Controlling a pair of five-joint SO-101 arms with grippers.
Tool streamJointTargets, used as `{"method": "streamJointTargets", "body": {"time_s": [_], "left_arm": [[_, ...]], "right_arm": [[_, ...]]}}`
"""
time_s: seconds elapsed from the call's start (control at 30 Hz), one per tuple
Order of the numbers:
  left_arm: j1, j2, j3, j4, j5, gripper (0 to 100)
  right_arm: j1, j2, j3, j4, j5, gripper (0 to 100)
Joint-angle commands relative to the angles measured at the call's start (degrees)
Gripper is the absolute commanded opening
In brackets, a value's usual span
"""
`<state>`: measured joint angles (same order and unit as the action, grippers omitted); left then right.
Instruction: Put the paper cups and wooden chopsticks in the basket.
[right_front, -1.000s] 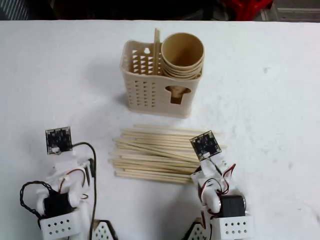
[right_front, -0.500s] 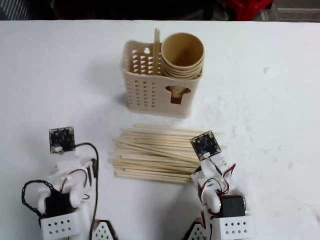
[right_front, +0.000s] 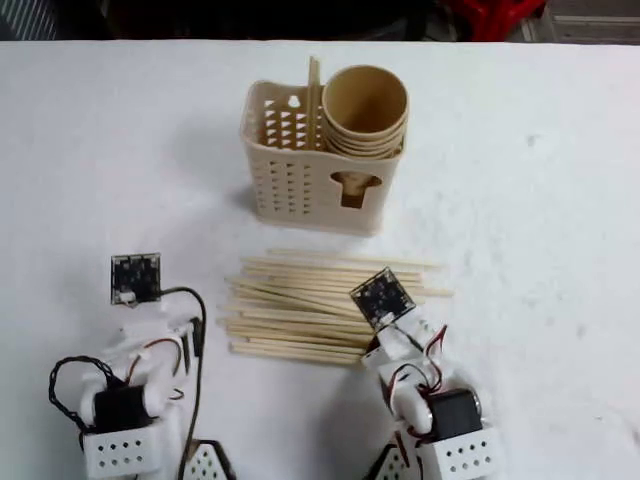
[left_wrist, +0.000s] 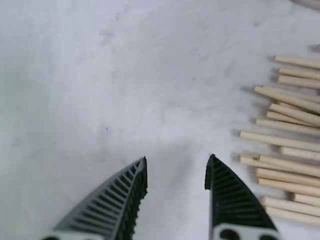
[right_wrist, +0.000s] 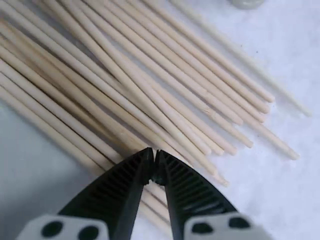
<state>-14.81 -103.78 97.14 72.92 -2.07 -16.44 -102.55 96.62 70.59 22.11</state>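
My right pincer (right_wrist: 154, 156) hung with its tips pressed together and nothing visibly between them, low over the near edge of the wooden chopsticks (right_wrist: 150, 90). My left pincer (left_wrist: 177, 159) stood moderately parted and empty above bare counter (right_front: 540, 200), just off the pile's 9 o'clock ends.

On the high view, the chopsticks (right_front: 300, 305) lay in a loose flat heap, running roughly 9 to 3 o'clock, near the middle of the counter. The basket (right_front: 300, 190) sat at 12 o'clock from them. The paper cups (right_front: 365, 105) were already nested in its 3 o'clock compartment, so I judged the sticks to be the remaining work.

To do the pick well, I reckoned the right pincer had to open first. It should then come down across the sticks, not along them, so the jaws straddled only a few. Gripping near their middle should stop them drooping or pivoting on the lift. The sticks were round and stacked, so a shallow bite looked likely to roll them apart. I would tip them upright over the 9 o'clock compartment before letting go.
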Motion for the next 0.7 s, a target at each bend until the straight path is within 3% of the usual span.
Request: {"method": "streamJointTargets", "body": {"time_s": [0.0,0.07,0.17,0.3,0.5,0.67], "left_arm": [[0.84,-0.4,-0.09,0.09,-0.97,20],[0.48,-0.4,-0.09,0.09,-5.89,20],[-1.98,-0.4,-0.09,0.35,-14.86,20],[-6.11,-0.4,-0.09,0.53,-24.09,20],[-6.37,-0.4,-0.09,0.53,-28.92,20],[-6.37,-0.4,-0.09,0.53,-28.92,20]], "right_arm": [[5.58,-0.84,-0.26,-5.49,0.62,2.1],[9.1,-0.75,-1.67,-9.8,1.41,2.1],[14.02,-0.66,-7.21,-10.24,8.7,2.1],[15.69,-0.57,-14.15,-5.58,8.62,2.2],[7.08,4.26,-24.18,-0.22,8.7,5.9],[-3.74,26.51,-35.34,-1.1,8.79,15.5]]}}
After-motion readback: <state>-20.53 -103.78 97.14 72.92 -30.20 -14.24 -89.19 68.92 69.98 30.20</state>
